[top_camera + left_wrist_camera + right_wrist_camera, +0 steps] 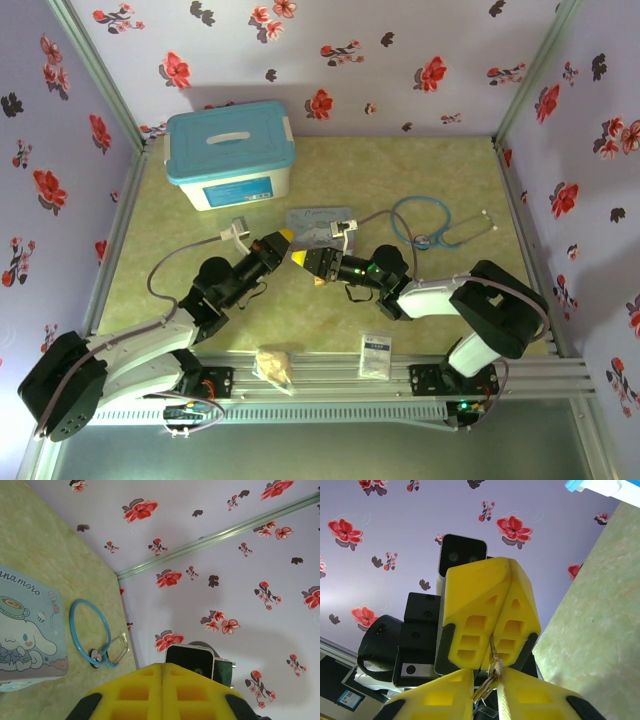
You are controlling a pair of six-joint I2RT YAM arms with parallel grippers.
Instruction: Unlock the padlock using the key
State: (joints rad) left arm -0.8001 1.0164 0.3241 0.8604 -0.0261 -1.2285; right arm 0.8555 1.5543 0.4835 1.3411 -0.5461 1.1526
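Green surface (423,327): blue-lidded box (230,155) far left, cartoon tin (318,222) mid-far, blue stethoscope (440,225) to its right, white sachet (376,355) at the near edge. Left tool (285,238) and right tool (303,259) meet tip to tip at centre, just near of the tin. Right tool is slightly open around the key and its ring, held off the surface. Left tool is pinched fully closed on the key (492,650), a thin sliver reaching the right tool.

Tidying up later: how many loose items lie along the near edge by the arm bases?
2: a beige crumpled lump left of centre, and a white sachet to its right. Others may be hidden.
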